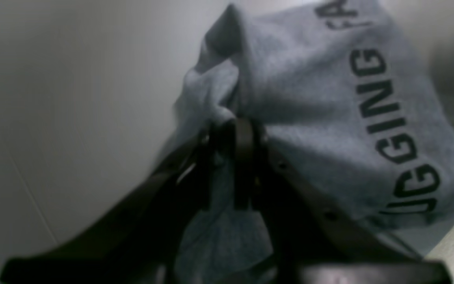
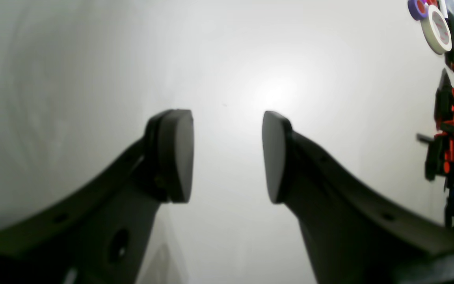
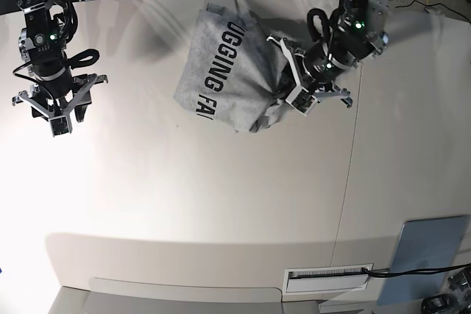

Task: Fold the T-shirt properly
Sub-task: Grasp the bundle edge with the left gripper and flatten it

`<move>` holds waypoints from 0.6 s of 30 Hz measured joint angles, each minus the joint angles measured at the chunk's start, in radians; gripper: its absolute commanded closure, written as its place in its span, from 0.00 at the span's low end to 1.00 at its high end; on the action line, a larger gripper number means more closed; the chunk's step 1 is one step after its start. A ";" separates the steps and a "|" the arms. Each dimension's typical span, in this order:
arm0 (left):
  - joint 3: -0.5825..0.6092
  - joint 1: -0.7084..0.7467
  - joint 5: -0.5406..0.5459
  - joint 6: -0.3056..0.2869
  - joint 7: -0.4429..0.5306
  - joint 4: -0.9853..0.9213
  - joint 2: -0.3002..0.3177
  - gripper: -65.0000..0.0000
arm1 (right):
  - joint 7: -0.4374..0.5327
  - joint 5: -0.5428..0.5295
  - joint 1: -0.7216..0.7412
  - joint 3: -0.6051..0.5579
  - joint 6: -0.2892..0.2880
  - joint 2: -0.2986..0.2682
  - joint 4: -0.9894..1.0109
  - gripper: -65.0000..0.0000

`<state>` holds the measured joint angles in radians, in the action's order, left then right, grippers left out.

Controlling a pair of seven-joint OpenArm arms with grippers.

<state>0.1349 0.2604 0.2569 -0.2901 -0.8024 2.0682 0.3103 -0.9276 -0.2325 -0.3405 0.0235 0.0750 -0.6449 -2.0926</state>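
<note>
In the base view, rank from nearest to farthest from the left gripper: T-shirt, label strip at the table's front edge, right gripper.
1. T-shirt: clamped in the left gripper.
2. Label strip: front edge, below it.
3. Right gripper: across the table.

One T-shirt (image 3: 232,71) is counted on the one table (image 3: 184,196). Two grippers are recorded, the left gripper (image 3: 291,92) and the right gripper (image 3: 59,117). Two tape rolls are noted at the table edge, one white tape roll (image 2: 436,29) and one purple tape roll (image 2: 416,8).
</note>
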 measured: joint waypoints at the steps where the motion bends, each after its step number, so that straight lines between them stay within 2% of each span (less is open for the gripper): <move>1: -0.006 -0.002 0.001 0.002 -0.001 0.000 0.000 0.76 | 0.000 0.000 0.000 0.000 0.000 0.000 0.000 0.57; 3: -0.008 -0.004 0.003 0.002 0.003 -0.002 0.000 0.72 | 0.000 0.000 0.000 0.000 0.000 0.000 0.000 0.57; 11: -0.007 -0.005 0.010 0.001 0.019 -0.040 0.000 0.72 | -0.001 0.000 0.000 0.000 0.000 0.000 0.000 0.57; 14: -0.007 -0.006 0.009 0.001 0.066 -0.047 0.000 0.72 | -0.005 0.000 0.000 0.000 0.000 0.000 0.000 0.57; 18: -0.008 -0.040 -0.003 -0.011 0.071 -0.079 0.000 0.71 | -0.012 0.000 0.000 0.000 0.000 0.000 0.000 0.57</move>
<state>0.1272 0.2199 0.2543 -0.3012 -0.7311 1.9888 0.3103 -0.9394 -0.2325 -0.3405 0.0235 0.0750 -0.6449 -2.0926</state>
